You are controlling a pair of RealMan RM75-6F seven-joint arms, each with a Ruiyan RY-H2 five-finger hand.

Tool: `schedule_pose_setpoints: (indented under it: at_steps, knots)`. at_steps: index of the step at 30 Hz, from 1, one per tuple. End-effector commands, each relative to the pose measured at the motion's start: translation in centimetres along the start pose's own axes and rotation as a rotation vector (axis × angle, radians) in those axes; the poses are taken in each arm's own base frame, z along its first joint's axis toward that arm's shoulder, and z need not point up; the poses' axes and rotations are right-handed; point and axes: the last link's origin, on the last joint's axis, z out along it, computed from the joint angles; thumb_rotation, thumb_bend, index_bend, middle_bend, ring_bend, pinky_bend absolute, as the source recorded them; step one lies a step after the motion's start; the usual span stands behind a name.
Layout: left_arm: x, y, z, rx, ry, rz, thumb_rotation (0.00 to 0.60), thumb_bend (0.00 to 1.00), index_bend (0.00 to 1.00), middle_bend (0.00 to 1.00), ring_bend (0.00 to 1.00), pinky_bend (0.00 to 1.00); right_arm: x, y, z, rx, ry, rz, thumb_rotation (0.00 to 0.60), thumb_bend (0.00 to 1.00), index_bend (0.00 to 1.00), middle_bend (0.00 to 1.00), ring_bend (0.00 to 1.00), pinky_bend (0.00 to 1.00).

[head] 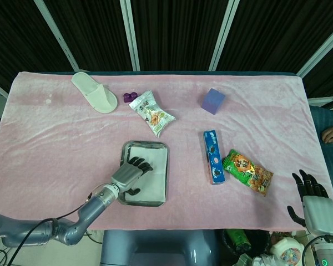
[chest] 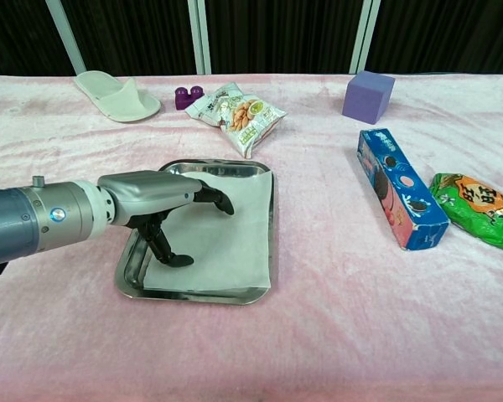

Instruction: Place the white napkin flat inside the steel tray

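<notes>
White napkin (chest: 226, 243): lies spread inside the steel tray (chest: 264, 293), covering most of its floor; its right edge runs along the tray's right rim, and a strip of bare steel shows at the far left corner.
Left hand (chest: 155, 197): reaches in from the left over the tray, palm down, fingers (chest: 220, 201) apart and partly curled; the thumb tip presses down on the napkin near its left edge, and the other fingertips hang over the sheet. It grasps nothing.
Right hand (head: 313, 202): seen only in the head view, off the near right corner of the table, fingers spread and empty.
Tray contents: only the napkin.
Far side of the table: a white slipper (chest: 117, 95) at left, a small purple object (chest: 188, 96), a snack bag (chest: 236, 113) just beyond the tray, a purple cube (chest: 369, 95) at right.
Right of the tray: a blue box (chest: 400, 188), then a green snack packet (chest: 478, 208).
</notes>
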Motion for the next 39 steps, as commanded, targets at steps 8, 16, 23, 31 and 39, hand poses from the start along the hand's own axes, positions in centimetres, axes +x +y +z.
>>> schedule_pose_setpoints:
  at_steps: [8, 16, 23, 31, 39]
  knots:
    - [0.0, -0.1, -0.1, 0.015, 0.007, 0.003, 0.600, 0.30, 0.16, 0.14, 0.00, 0.00, 0.0, 0.0, 0.0, 0.000, 0.001, -0.001, 0.600, 0.25, 0.00, 0.00, 0.05, 0.16]
    - [0.0, -0.1, -0.1, 0.017, 0.006, 0.006, 0.600, 0.30, 0.16, 0.14, 0.00, 0.00, 0.0, 0.0, 0.0, -0.001, 0.001, -0.001, 0.600, 0.25, 0.00, 0.00, 0.05, 0.16]
    - [0.4, 0.0, -0.2, 0.013, 0.024, -0.006, 0.600, 0.30, 0.16, 0.14, 0.00, 0.00, 0.0, 0.0, 0.0, -0.002, 0.001, -0.001, 0.600, 0.25, 0.00, 0.00, 0.05, 0.16]
    - [0.8, -0.1, -0.6, 0.010, 0.042, -0.002, 0.600, 0.30, 0.16, 0.14, 0.00, 0.00, 0.0, 0.0, 0.0, -0.005, 0.002, -0.003, 0.600, 0.25, 0.00, 0.00, 0.05, 0.16]
    - [2.4, -0.7, -1.6, 0.028, 0.109, 0.034, 0.600, 0.30, 0.16, 0.14, 0.00, 0.00, 0.0, 0.0, 0.1, -0.006, 0.002, -0.003, 0.600, 0.25, 0.00, 0.00, 0.05, 0.16]
